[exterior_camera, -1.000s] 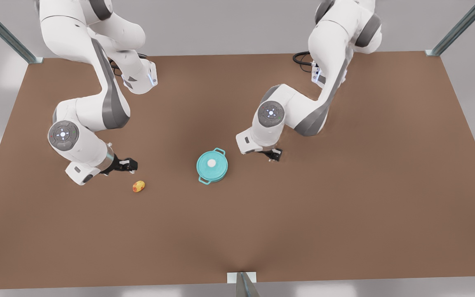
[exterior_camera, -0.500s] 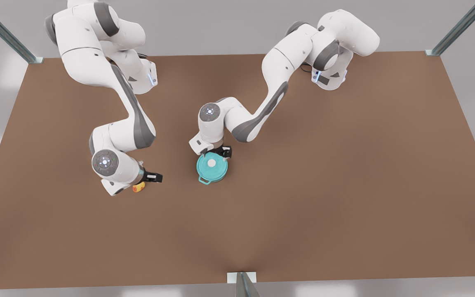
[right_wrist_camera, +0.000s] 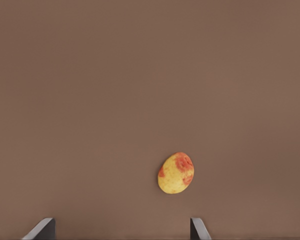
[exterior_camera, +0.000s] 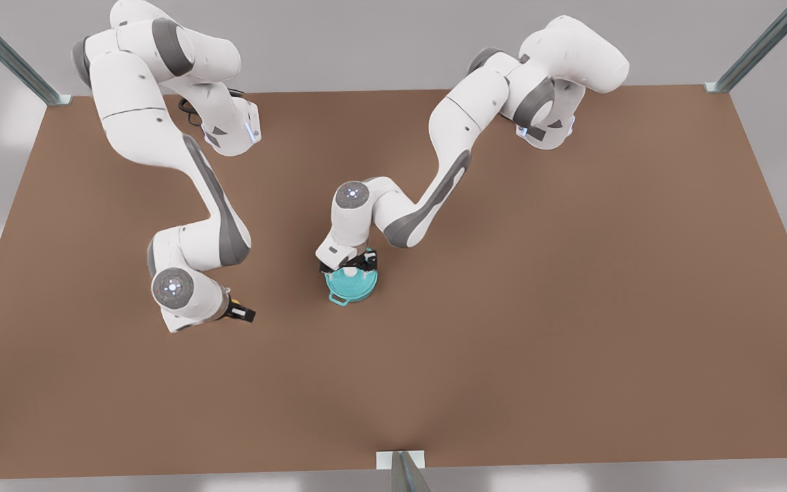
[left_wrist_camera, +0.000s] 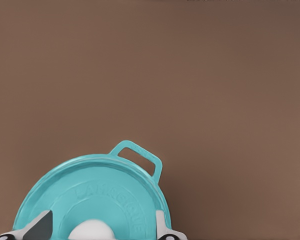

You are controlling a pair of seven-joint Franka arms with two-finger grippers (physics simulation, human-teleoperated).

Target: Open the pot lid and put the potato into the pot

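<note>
We are working over the brown table (exterior_camera: 571,307), with both arms reaching down to it. The pot (exterior_camera: 351,287) is sitting near the middle, and the pot lid (left_wrist_camera: 100,195) is lying closed on it, so nothing is opened yet.

Our left gripper (exterior_camera: 352,263) is hovering directly over the lid; in the left wrist view its fingertips (left_wrist_camera: 40,227) are standing spread to either side of the white knob (left_wrist_camera: 90,231), apart from it and gripping nothing.

Our right gripper (exterior_camera: 240,313), on the front view's left, is hanging over the potato (right_wrist_camera: 176,173), which is lying on the bare table well apart from the pot. In the right wrist view its fingers (right_wrist_camera: 42,228) are standing wide apart and empty, with the potato between them but off toward one side.

We judge the task barely begun: we are lining up both grasps, and lifting the lid, picking the potato and dropping it in all remain.
</note>
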